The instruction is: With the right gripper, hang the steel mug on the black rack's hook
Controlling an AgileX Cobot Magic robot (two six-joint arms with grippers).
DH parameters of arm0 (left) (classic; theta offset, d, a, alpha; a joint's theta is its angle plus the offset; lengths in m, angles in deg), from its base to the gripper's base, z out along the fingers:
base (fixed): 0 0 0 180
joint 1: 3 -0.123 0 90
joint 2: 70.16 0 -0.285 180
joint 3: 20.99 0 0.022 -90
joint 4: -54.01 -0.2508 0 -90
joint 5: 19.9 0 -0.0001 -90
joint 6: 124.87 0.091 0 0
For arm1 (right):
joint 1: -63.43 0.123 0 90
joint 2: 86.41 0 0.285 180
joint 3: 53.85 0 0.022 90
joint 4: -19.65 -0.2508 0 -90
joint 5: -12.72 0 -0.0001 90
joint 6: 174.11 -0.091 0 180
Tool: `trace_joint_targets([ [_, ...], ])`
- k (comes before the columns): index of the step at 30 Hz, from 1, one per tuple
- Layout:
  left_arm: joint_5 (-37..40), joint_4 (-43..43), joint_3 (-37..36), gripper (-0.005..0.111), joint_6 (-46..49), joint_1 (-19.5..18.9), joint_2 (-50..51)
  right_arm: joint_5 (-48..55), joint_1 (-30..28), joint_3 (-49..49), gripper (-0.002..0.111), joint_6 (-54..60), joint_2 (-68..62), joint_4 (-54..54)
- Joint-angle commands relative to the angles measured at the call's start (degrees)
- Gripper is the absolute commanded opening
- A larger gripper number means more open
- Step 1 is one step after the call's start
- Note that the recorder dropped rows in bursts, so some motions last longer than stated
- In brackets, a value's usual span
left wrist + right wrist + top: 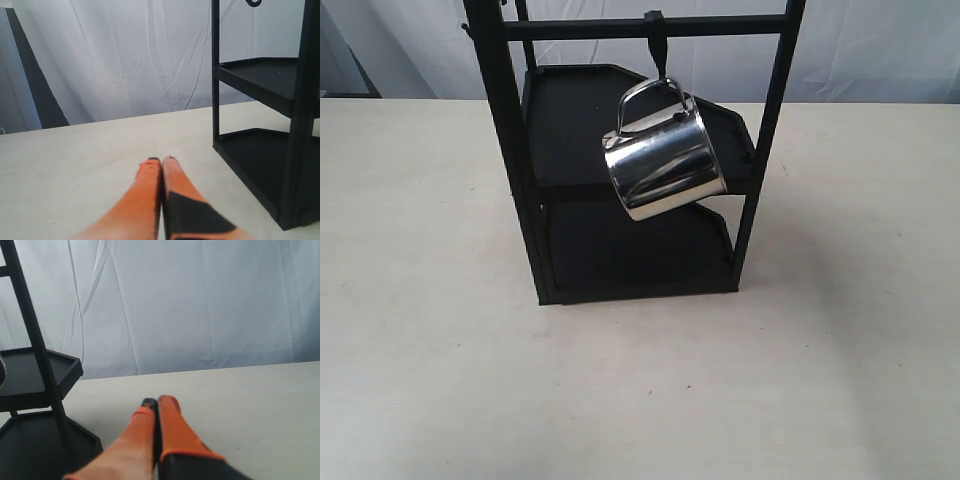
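Though frame-cropped, hook seemingly through mug.

The mug at the centre of the exterior view is mirror-bright silver with dark reflections. The rack and its hook are matte black. The table is plain cream. The curtain is white. Both grippers' fingers are orange-red with black parts.
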Motion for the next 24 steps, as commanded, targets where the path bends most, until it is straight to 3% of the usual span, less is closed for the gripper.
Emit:
trace_joint_targets([
  [1, -0.3, -0.04, -0.02, 0.002, -0.14, 0.27, -0.27, -0.74, -0.25, 0.25, 0.0, 0.37, 0.37, -0.22],
  [24, -0.3, -0.04, -0.02, 0.002, -0.14, 0.27, -0.27, -0.3, -0.25, 0.25, 0.0, 0.37, 0.37, 0.53],
])
